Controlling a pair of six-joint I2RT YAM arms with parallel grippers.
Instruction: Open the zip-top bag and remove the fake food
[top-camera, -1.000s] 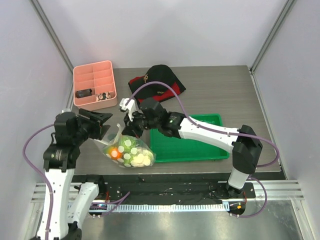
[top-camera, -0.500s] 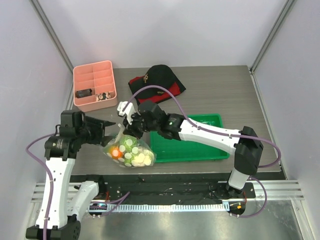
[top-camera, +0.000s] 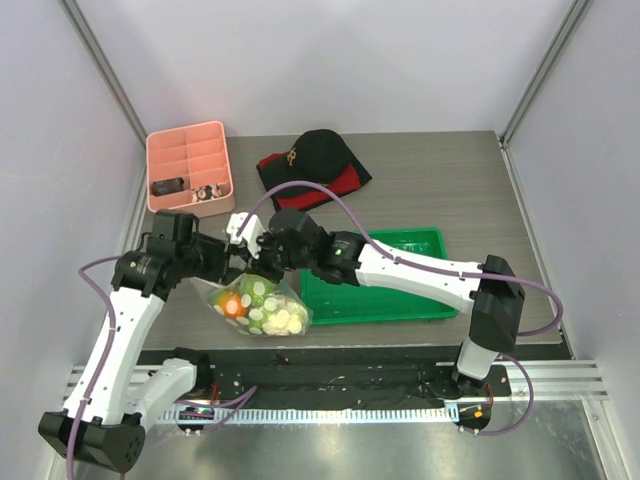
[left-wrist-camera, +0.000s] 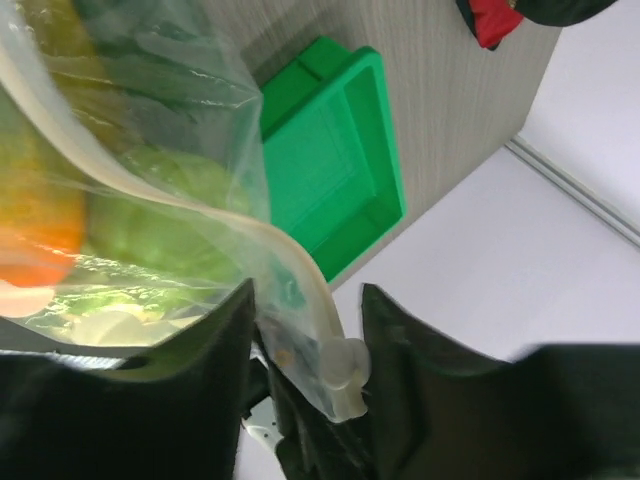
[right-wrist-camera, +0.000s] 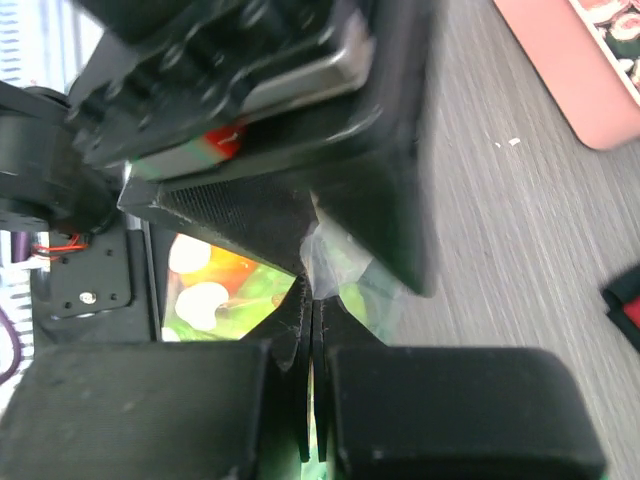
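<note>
clear crinkly zip-top bag (top-camera: 216, 293), bulging with fake food (top-camera: 272, 313), top seemingly sealed

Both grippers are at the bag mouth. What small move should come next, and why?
Probably close the left gripper on the zip edge: its fingers straddle that strip with a gap, while the right gripper is shut on the top of the zip-top bag, ready to pull apart.

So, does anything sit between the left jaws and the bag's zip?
Nothing visible. The zip strip of the bag lies between the open jaws of the left gripper; the right gripper pinches the bag top close beside them.
</note>
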